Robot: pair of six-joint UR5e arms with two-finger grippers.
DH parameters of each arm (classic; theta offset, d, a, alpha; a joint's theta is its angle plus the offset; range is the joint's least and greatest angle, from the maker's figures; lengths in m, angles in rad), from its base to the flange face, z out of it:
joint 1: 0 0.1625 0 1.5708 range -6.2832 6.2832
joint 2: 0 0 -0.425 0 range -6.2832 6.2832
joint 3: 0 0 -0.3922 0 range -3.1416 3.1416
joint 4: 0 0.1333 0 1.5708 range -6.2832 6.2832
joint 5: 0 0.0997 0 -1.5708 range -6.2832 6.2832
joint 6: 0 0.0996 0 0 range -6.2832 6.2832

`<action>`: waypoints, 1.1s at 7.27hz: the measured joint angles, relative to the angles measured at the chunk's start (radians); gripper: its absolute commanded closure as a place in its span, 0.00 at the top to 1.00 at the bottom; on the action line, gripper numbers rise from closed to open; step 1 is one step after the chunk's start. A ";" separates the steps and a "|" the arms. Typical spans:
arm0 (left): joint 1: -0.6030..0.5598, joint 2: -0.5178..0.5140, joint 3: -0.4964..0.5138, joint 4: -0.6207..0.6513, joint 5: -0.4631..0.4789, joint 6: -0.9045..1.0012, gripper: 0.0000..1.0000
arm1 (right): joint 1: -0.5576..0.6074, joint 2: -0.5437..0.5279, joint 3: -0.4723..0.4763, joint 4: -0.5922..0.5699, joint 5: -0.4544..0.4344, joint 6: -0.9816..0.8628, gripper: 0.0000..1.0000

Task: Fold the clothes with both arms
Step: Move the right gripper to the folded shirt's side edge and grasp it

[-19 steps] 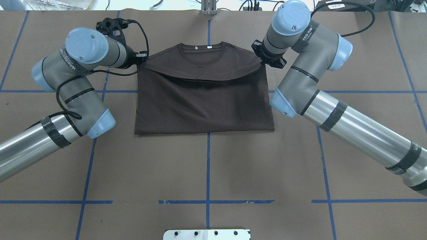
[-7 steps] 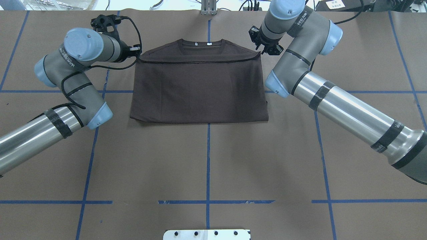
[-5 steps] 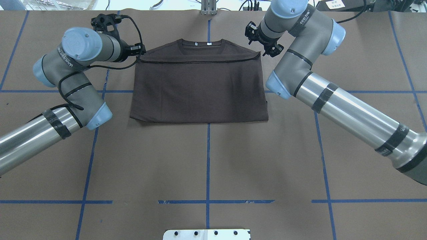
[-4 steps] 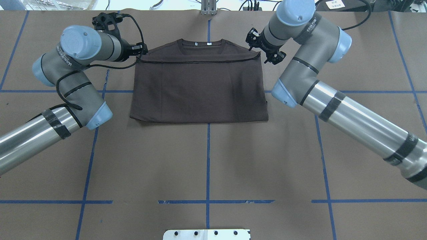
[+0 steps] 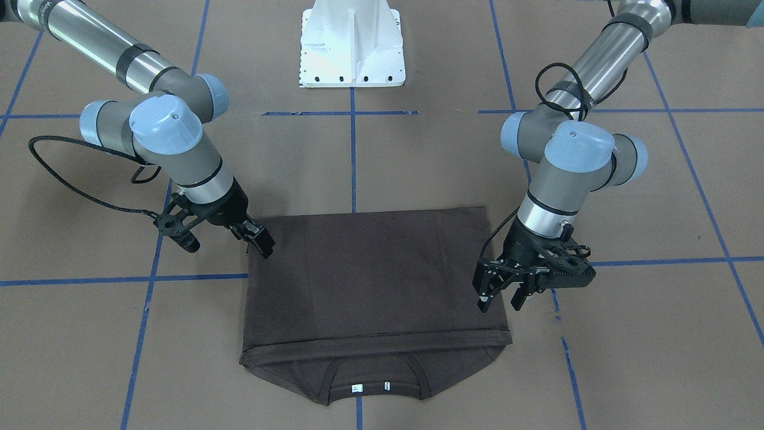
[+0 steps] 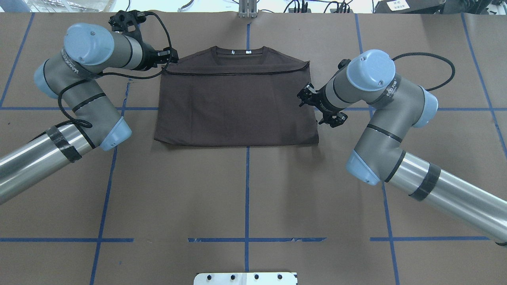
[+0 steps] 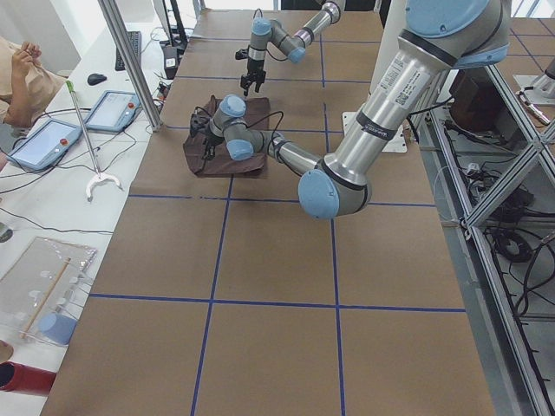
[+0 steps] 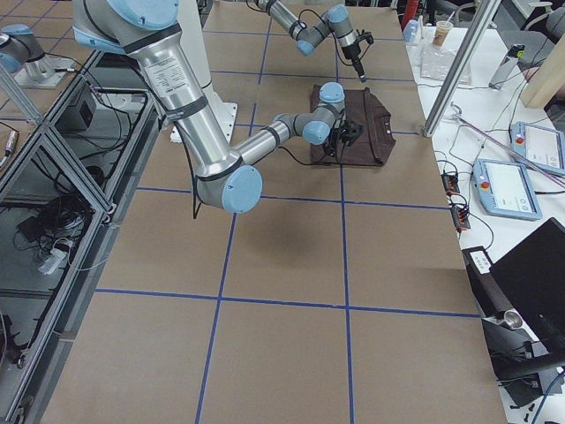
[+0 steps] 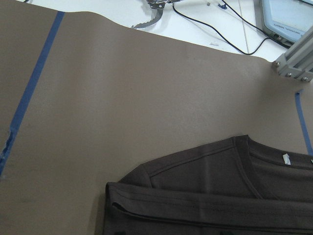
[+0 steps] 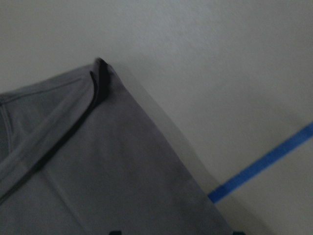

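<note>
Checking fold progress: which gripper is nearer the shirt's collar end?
The left gripper, beside the collar-end corner of the T-shirt; the right gripper is farther along the opposite side edge, toward the fold.

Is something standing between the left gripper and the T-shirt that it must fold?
Nothing visible does. The left gripper, with its fingers open, is right at the side edge of the T-shirt, near the collar end. No other object shows there.
</note>
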State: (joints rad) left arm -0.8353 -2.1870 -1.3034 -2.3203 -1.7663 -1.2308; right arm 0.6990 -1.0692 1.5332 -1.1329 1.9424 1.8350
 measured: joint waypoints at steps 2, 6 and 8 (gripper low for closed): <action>-0.002 -0.004 -0.001 -0.001 -0.001 -0.002 0.71 | -0.033 -0.035 0.018 0.001 -0.005 0.007 0.82; -0.003 -0.009 -0.001 -0.001 -0.001 -0.004 0.71 | -0.061 -0.058 0.022 -0.001 -0.009 0.011 0.00; -0.004 -0.008 -0.001 -0.001 -0.001 -0.004 0.71 | -0.062 -0.061 0.023 -0.002 -0.008 0.030 0.00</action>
State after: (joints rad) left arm -0.8390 -2.1954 -1.3039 -2.3209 -1.7671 -1.2348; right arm 0.6370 -1.1305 1.5565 -1.1353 1.9342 1.8649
